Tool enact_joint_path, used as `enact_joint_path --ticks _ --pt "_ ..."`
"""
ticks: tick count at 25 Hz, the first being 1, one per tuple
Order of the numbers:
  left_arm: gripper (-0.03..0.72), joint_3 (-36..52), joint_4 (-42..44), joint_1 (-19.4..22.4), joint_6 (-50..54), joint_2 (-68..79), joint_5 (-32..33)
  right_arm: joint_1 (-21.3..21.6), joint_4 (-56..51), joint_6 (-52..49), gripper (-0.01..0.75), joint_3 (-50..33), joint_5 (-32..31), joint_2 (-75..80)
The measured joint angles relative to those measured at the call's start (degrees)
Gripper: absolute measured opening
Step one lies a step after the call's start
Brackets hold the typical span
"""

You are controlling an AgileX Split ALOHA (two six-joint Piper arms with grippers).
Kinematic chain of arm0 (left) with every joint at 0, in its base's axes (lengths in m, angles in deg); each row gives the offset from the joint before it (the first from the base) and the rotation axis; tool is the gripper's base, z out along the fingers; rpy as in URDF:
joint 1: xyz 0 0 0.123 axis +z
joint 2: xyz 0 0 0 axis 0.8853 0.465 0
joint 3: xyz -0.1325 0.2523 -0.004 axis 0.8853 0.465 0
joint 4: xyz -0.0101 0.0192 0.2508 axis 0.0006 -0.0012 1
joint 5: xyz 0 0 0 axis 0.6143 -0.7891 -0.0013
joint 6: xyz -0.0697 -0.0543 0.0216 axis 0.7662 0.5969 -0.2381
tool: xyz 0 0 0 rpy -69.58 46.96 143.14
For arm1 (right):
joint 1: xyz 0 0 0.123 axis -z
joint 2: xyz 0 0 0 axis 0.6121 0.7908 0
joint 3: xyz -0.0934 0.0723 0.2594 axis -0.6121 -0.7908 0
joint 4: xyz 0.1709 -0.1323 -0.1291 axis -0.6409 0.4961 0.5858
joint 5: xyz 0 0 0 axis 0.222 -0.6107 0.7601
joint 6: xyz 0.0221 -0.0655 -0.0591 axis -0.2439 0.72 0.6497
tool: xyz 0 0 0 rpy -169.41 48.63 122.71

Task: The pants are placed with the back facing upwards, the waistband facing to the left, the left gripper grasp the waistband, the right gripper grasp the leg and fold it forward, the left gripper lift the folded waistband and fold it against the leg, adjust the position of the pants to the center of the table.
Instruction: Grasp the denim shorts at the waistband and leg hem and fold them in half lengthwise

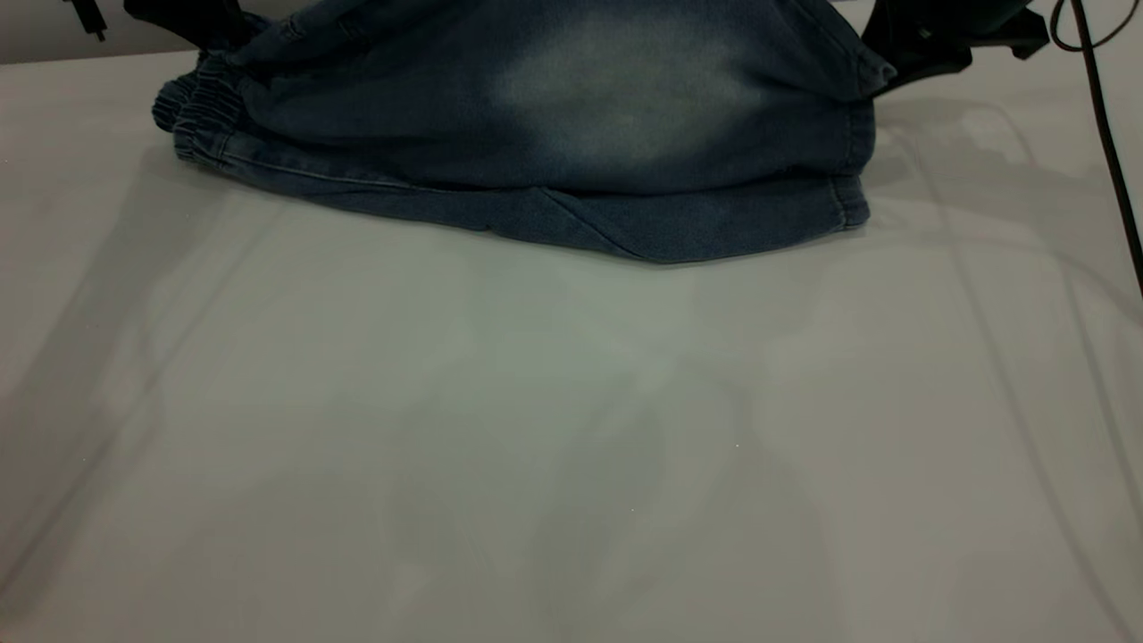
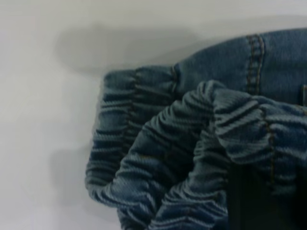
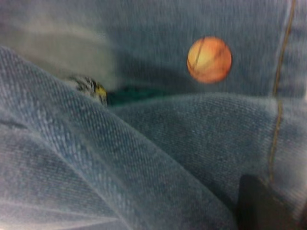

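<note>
1. We see the pants (image 1: 554, 134) at the far edge of the table (image 1: 571, 446), lifted into a sagging fold across both ends, with the lower layer resting on the white surface.
2. The waistband (image 1: 201, 116) sits at the exterior view's left; its ruched elastic bunches in two stacked layers, the lower one touching the table.
3. The left gripper (image 1: 192, 18) is at the upper left corner, on the waistband end. In the left wrist view a dark finger (image 2: 261, 201) lies against the gathered band (image 2: 192, 158); we read the claw as pinching the waistband.
4. The leg (image 1: 625, 98), with its pale faded oval facing us, hangs between the two arms; its hem (image 1: 853, 134) is at the right.
5. The right gripper (image 1: 920, 40) is at the upper right, against the hem corner, which is raised; it appears pinched on the leg.
6. The right wrist view shows denim folds, an orange ball print (image 3: 209, 60) and a dark fingertip (image 3: 261, 203) against the cloth.
7. A black cable (image 1: 1107, 134) hangs at the right edge.
</note>
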Motion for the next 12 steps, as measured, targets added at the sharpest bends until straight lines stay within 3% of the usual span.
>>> enact_joint_path --ticks 7,12 --pt "0.162 0.0 0.18 0.0 -0.21 0.0 0.47 0.0 2.52 -1.85 0.064 -0.04 -1.19 0.0" --pt "0.162 0.0 0.61 0.0 -1.0 0.0 0.15 0.0 2.29 -1.79 0.24 -0.04 -1.79 0.0"
